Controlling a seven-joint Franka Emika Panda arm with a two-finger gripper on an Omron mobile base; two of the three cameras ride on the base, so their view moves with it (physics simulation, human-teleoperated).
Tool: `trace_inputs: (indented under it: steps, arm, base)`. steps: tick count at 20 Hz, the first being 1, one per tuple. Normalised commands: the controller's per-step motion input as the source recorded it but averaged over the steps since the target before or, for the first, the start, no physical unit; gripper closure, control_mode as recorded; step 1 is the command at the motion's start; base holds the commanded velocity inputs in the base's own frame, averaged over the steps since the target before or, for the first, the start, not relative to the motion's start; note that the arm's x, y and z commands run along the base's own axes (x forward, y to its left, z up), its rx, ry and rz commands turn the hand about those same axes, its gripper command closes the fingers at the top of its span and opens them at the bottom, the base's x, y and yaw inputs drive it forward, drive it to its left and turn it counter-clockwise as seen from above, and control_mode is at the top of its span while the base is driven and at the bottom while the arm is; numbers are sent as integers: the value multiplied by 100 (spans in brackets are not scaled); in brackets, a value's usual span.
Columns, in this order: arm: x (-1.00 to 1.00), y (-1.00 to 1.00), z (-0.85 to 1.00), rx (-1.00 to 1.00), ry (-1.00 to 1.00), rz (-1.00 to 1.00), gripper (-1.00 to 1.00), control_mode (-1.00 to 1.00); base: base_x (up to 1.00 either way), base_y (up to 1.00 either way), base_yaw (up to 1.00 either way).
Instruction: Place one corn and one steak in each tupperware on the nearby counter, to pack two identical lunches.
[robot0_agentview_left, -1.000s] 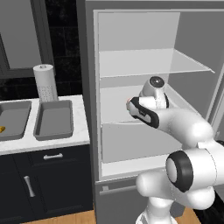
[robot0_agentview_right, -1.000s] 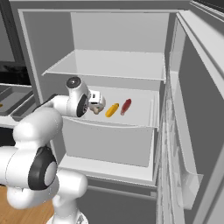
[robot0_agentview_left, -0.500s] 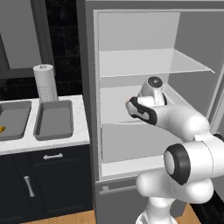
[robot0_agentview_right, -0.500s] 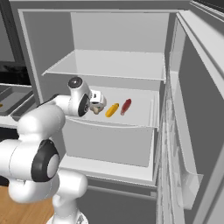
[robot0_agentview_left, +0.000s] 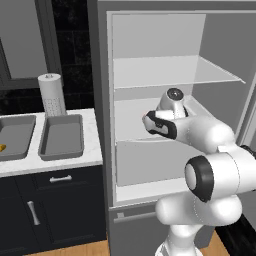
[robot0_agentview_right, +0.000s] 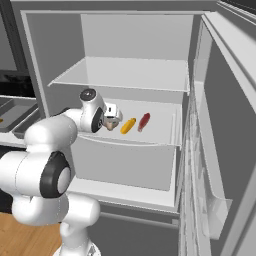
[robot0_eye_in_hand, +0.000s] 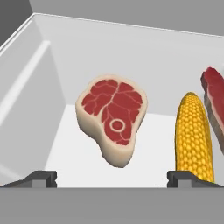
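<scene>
Two finger tips: the gripper (robot0_eye_in_hand: 112, 177) has its jaws spread wide with nothing between them, reached onto the middle fridge shelf (robot0_agentview_right: 165, 131).
Nearest steak: one steak (robot0_eye_in_hand: 112, 123) stands on edge just past the tips, red face toward the hand camera; in the right base view it shows as a tan lump (robot0_agentview_right: 111, 123) at the hand.
Corn: a cob (robot0_eye_in_hand: 194, 139) just beside that steak in the hand view; yellow-orange on the shelf from the right base (robot0_agentview_right: 128, 125).
Far steak: a second steak (robot0_eye_in_hand: 214, 103) at the hand view's edge, beyond the cob; a red sliver (robot0_agentview_right: 143, 121) from the right.
Left base view: two grey tupperware (robot0_agentview_left: 61, 136) (robot0_agentview_left: 15, 137) on the counter (robot0_agentview_left: 55, 162), with a yellow piece (robot0_agentview_left: 2, 148) in the farther one; a paper towel roll (robot0_agentview_left: 52, 94) behind.
</scene>
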Motion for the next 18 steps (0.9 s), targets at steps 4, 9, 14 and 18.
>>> trace_inputs:
  steps: [4, 9, 14, 18]
  arm:
    - [15, 0, -5, 0, 0, 0, -100, -100]
    - [14, 0, -8, 0, 0, 0, -100, -100]
    - [12, 0, -12, 0, 0, 0, -100, -100]
    - [13, 0, -10, 0, 0, 0, -100, -100]
  base:
    - [0, 0, 0]
    - [0, 0, 0]
    - [0, 0, 0]
    - [0, 0, 0]
